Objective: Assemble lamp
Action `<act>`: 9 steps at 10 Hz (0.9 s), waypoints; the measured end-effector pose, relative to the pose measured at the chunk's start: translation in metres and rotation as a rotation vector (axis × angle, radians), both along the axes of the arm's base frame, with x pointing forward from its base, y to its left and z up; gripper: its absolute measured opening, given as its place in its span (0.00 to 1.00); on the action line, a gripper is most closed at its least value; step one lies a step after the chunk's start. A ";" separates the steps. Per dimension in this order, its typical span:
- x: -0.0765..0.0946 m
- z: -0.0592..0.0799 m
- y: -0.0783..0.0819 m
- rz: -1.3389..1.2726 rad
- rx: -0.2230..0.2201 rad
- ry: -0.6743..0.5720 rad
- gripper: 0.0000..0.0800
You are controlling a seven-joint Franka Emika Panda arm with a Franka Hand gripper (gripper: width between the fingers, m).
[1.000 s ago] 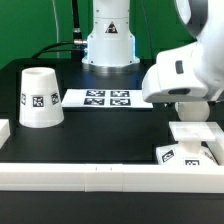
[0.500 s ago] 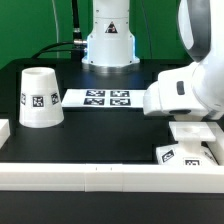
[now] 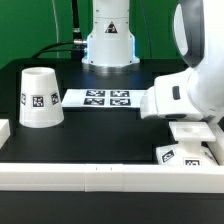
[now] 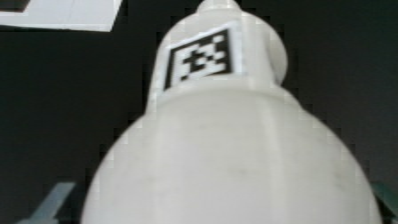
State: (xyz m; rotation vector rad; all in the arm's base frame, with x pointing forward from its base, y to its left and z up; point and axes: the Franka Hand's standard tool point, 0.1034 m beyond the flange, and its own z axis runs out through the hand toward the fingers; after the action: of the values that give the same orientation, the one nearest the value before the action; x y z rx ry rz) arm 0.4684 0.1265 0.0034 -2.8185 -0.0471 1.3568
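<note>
The white bulb (image 4: 222,130) fills the wrist view, its narrow neck with a square tag pointing away over the black table. My gripper (image 4: 217,212) is down around its wide part. One finger (image 4: 54,205) shows on each side of the bulb; whether they press on it does not show. In the exterior view the arm's white hand (image 3: 185,92) hangs low at the right and hides the gripper and the bulb. The flat tagged base (image 3: 187,152) lies just below it. The tapered shade (image 3: 39,97) stands at the exterior view's left.
The marker board (image 3: 106,98) lies at the back middle, and its corner shows in the wrist view (image 4: 54,14). A long white rail (image 3: 100,176) runs along the front edge. The robot's pedestal (image 3: 108,40) stands behind the marker board.
The hand came down toward the table at the right a second ago. It has held almost still over the last half second.
</note>
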 end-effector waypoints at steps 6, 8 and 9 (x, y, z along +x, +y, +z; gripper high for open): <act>0.017 0.035 -0.007 0.032 0.055 -0.032 0.72; 0.032 0.071 -0.019 0.041 0.092 -0.048 0.72; 0.042 0.085 -0.026 0.039 0.107 -0.064 0.72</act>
State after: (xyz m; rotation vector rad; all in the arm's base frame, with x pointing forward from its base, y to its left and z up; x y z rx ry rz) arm 0.5101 0.1008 0.0885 -2.7856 -0.1710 1.2313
